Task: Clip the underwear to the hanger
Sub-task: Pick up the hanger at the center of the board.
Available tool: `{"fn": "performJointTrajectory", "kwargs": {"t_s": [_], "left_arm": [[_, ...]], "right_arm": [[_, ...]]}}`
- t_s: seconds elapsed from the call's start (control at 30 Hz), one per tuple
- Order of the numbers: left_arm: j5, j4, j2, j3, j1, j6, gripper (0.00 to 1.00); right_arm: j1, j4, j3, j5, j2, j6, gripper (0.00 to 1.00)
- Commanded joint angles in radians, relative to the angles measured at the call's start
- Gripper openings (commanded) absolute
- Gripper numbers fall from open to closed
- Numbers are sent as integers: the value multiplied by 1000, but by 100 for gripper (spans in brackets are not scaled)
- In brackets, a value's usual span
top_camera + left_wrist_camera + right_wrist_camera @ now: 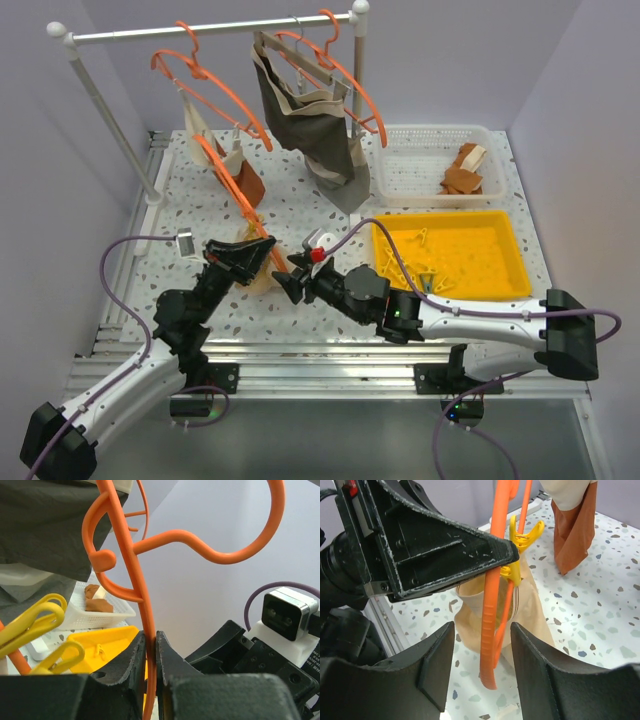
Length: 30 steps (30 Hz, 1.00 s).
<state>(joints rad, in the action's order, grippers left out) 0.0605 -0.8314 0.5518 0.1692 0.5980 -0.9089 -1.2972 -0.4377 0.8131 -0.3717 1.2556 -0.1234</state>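
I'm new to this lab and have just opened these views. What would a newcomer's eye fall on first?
First the orange hanger, pinched by the left gripper mid-table, with the cream underwear hanging from it at a yellow clip. Next the yellow tray on the right. Then the dark garment hanging from the rail at the back.
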Motion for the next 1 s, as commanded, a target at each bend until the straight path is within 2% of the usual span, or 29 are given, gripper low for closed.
{"fn": "performJointTrajectory", "kwargs": {"t_s": [0.0,0.67,0.97], "left_arm": [[-18,-43,-10,36,2,28,1],[-19,-48,-30,30,3,12,0],[-10,-95,-47,6,2,-22,0]], "right_arm": [[-10,16,35,-24,-9,47,53],[-11,-1,12,-49,93,36,53],[-11,-10,29,-55,154,47,40]]}}
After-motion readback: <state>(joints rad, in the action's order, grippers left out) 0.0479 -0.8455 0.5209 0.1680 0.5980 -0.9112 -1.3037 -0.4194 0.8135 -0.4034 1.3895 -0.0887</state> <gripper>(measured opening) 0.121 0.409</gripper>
